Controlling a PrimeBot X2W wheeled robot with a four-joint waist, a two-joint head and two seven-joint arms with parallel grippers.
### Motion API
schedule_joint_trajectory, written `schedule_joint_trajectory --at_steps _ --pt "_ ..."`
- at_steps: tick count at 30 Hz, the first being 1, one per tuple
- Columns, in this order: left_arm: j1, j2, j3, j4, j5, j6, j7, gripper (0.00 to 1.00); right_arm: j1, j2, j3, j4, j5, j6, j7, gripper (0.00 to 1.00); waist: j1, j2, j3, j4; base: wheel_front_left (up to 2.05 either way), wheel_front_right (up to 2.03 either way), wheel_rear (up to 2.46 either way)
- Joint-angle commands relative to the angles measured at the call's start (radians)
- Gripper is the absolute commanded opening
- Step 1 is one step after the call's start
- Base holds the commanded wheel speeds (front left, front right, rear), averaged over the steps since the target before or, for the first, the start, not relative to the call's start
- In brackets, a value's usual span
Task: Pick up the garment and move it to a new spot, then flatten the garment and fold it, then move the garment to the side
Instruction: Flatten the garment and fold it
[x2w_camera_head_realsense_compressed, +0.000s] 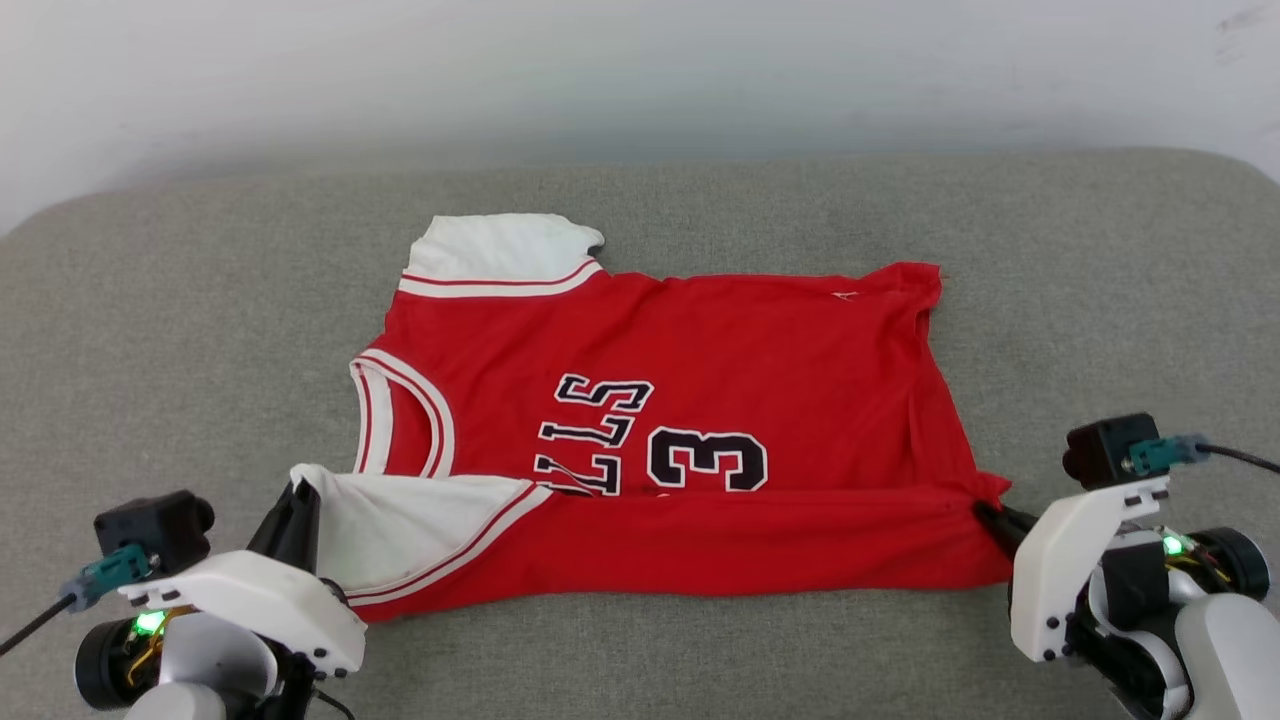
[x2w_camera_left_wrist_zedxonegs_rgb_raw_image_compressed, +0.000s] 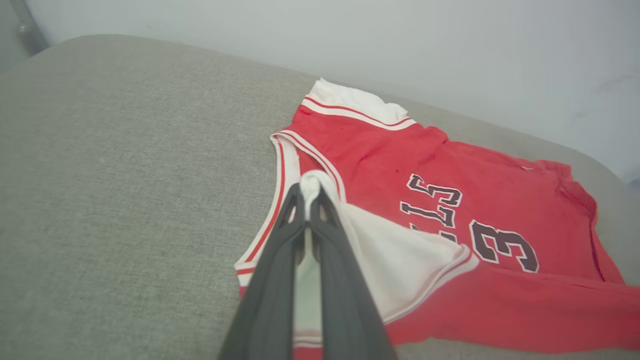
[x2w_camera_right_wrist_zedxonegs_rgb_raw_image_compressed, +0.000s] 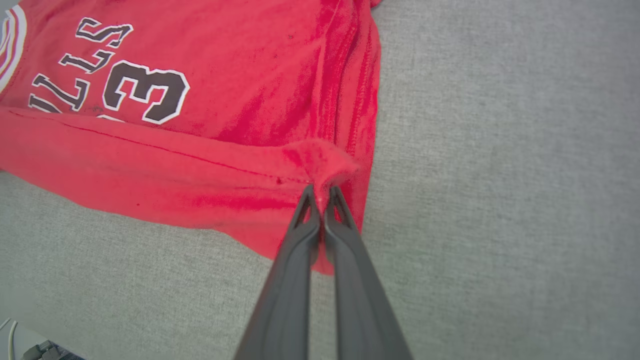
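Clearly the garment (x2w_camera_head_realsense_compressed: 760, 340) reads "LLS" and "3"; left gripper (x2w_camera_left_wrist_zedxonegs_rgb_raw_image_compressed: 306, 199) and right gripper (x2w_camera_right_wrist_zedxonegs_rgb_raw_image_compressed: 320, 192) pinch it.

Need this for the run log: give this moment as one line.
phase: fold; left gripper: shut on garment sleeve; right gripper: shut on hem corner; near edge folded over
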Motion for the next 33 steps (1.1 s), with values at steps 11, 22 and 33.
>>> schedule_joint_trajectory --at_steps 11,22,33 --pt "-0.216 -0.053 -0.034 0.291 -0.019 -0.115 -0.065 0.00 -0.171 -0.018 0.074 0.195 0.022 0.000 -0.098 0.00 0.0000 -0.0001 0.093 0.001 0.00 0.00 0.00" --pt "-0.327 -0.097 -0.060 0.553 -0.048 -0.206 -0.092 1.00 -0.193 -0.013 0.129 0.341 0.056 0.000 -0.324 1.00 0.0000 -0.0001 0.064 -0.011 0.00 0.00 0.00" --pt "-0.303 -0.013 -0.054 0.549 -0.067 -0.201 0.010 1.00 -0.099 -0.028 0.086 0.213 0.018 -0.001 -0.600 1.00 0.0000 -0.0001 -0.048 -0.056 0.00 0.00 0.00"
